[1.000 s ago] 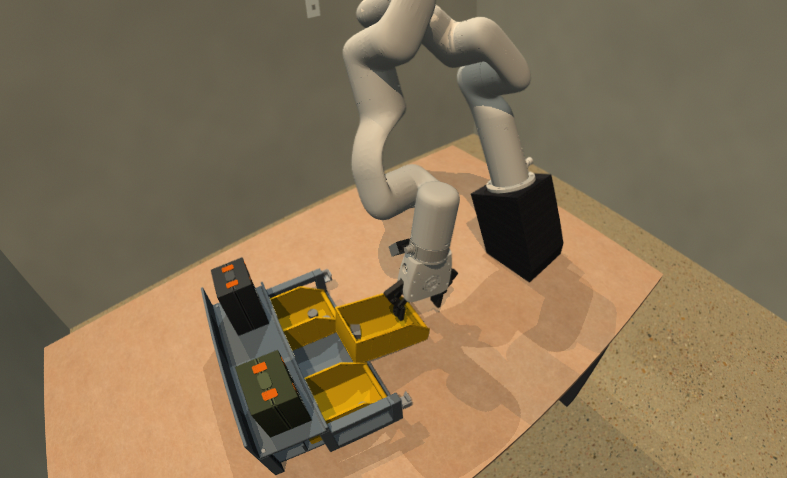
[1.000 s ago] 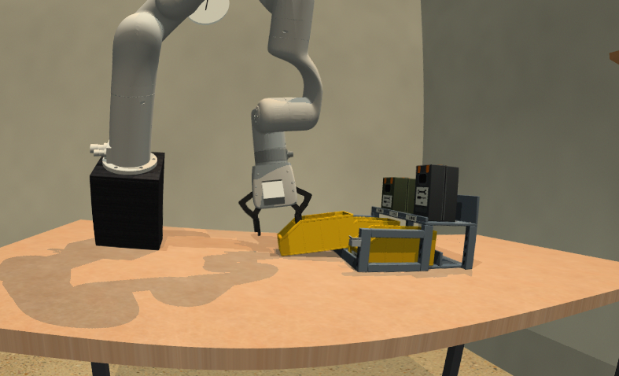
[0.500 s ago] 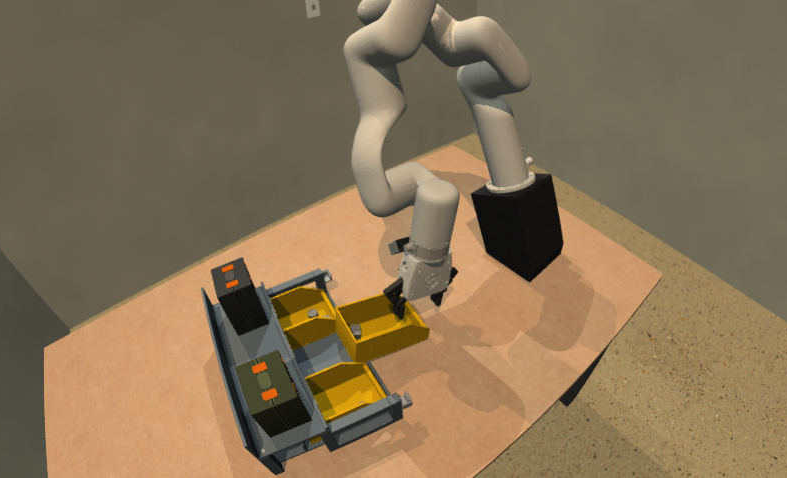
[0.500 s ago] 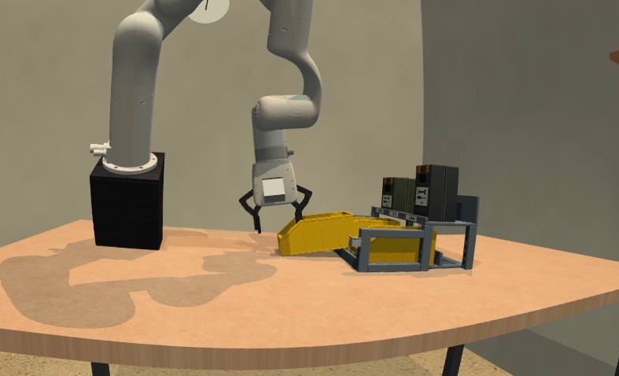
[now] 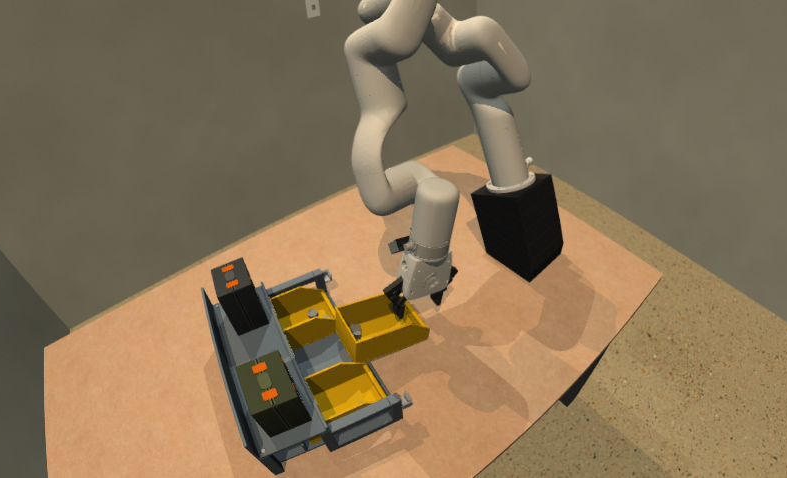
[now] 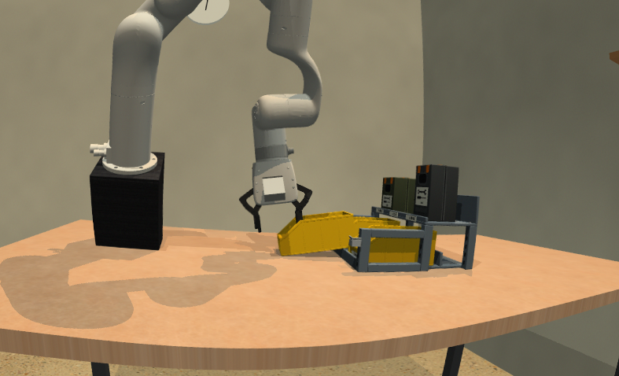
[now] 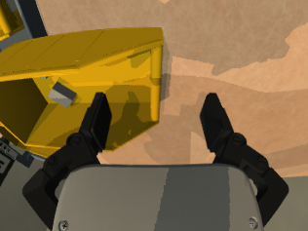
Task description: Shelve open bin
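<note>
Our gripper [image 6: 277,223] hangs spread wide and holds nothing, straddling the end wall of the bin [image 5: 381,330]: one finger [image 7: 96,122] inside, the other beyond it. The bin sits on the table below us, at the shelf [image 5: 362,417] front. We judge a shallow pinch could tilt it, spilling the grey part [image 5: 356,330]. One neighbour bin [image 5: 302,313] holds a part too.

A workshop: parts-bin shelf [image 5: 363,420] on a wooden table [image 5: 562,308], bare walls.
</note>
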`<state>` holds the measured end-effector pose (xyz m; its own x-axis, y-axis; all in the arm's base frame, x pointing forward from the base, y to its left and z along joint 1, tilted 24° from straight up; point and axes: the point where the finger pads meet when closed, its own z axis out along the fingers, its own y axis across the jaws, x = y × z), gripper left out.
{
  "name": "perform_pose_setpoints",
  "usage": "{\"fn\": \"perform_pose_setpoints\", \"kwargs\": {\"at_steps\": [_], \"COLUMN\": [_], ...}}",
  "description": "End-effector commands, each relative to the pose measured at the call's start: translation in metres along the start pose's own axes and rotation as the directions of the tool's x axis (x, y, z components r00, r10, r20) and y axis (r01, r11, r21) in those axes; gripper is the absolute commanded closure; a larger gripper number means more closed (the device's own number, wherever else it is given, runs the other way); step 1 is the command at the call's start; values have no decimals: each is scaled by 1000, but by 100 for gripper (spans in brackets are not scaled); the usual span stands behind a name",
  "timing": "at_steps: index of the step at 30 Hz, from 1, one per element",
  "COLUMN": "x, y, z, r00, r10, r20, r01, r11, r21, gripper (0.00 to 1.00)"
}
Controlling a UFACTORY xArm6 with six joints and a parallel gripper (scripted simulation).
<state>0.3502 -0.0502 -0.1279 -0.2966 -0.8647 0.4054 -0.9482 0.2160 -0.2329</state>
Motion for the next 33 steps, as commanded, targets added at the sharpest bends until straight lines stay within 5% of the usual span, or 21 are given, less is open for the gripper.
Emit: {"fn": "perform_pose_setpoints", "kwargs": {"at_steps": [1, 33], "x": [0, 0], "y": [-1, -2], "z": [-1, 19], "r00": [1000, 1000], "r10": [0, 0], "r20": [1, 1], "r01": [0, 0], "r11": [1000, 1000], "r21": [2, 2], "gripper": [0, 0]}}
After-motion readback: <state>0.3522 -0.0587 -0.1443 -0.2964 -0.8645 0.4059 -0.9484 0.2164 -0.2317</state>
